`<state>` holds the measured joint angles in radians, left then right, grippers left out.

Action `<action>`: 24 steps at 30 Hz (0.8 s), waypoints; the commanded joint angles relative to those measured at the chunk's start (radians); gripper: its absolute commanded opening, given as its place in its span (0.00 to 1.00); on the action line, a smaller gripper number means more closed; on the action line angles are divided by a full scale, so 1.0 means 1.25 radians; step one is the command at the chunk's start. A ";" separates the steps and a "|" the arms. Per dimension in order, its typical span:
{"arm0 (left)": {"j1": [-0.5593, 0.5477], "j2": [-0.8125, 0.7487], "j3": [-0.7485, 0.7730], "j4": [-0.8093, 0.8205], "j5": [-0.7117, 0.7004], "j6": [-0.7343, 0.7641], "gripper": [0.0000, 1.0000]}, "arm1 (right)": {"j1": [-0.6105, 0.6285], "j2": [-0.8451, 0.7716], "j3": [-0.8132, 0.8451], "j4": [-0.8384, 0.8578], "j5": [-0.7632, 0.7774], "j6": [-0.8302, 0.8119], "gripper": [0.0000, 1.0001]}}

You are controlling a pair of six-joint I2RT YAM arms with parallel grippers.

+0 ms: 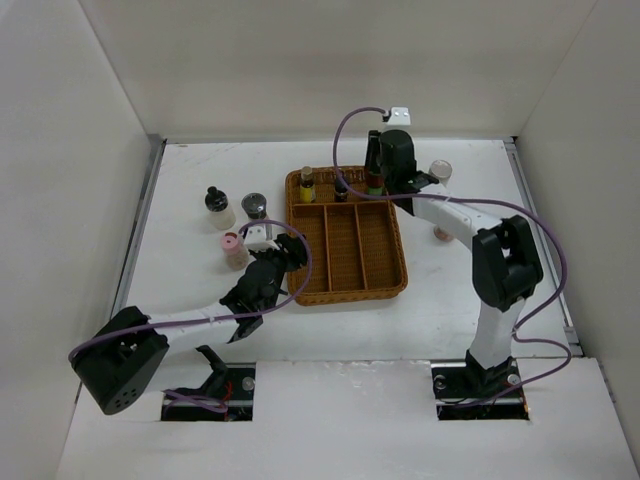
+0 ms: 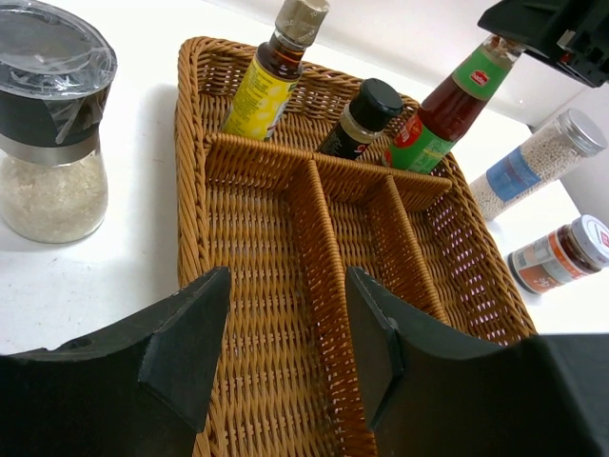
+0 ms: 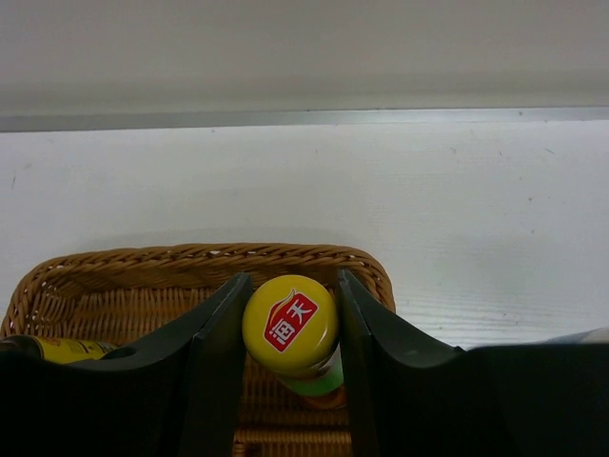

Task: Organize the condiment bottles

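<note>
The green, yellow-capped bottle (image 3: 290,326) stands at the right end of the wicker tray's (image 1: 396,285) back compartment, and my right gripper (image 3: 291,290) is shut on its cap. Beside it in that compartment are a small dark bottle (image 2: 360,118) and a yellow-labelled bottle (image 2: 264,84). My left gripper (image 2: 287,319) hangs open and empty over the tray's left long compartment. A black-capped white bottle (image 1: 218,208), a silver-lidded glass grinder (image 2: 52,143) and a pink-lidded jar (image 1: 233,248) stand on the table left of the tray. The tall white cylinder (image 2: 531,164) and a small jar (image 2: 559,253) are right of it.
The tray (image 2: 195,114) has three long compartments in front, all bare wicker. White walls close the table at the back and both sides. The right arm (image 1: 505,265) reaches along the tray's right side.
</note>
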<state>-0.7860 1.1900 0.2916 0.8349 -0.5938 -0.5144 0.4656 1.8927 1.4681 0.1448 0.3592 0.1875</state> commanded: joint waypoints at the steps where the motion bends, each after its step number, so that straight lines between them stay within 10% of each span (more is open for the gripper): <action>1: -0.003 -0.001 0.026 0.050 0.005 -0.011 0.50 | 0.011 -0.045 -0.017 0.057 -0.001 0.037 0.32; 24: 0.000 -0.001 0.023 0.051 0.006 -0.011 0.49 | 0.032 -0.011 -0.038 0.089 -0.003 0.038 0.40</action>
<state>-0.7860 1.1923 0.2916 0.8352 -0.5934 -0.5167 0.4911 1.8881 1.4570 0.1539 0.3588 0.1993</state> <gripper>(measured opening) 0.495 0.457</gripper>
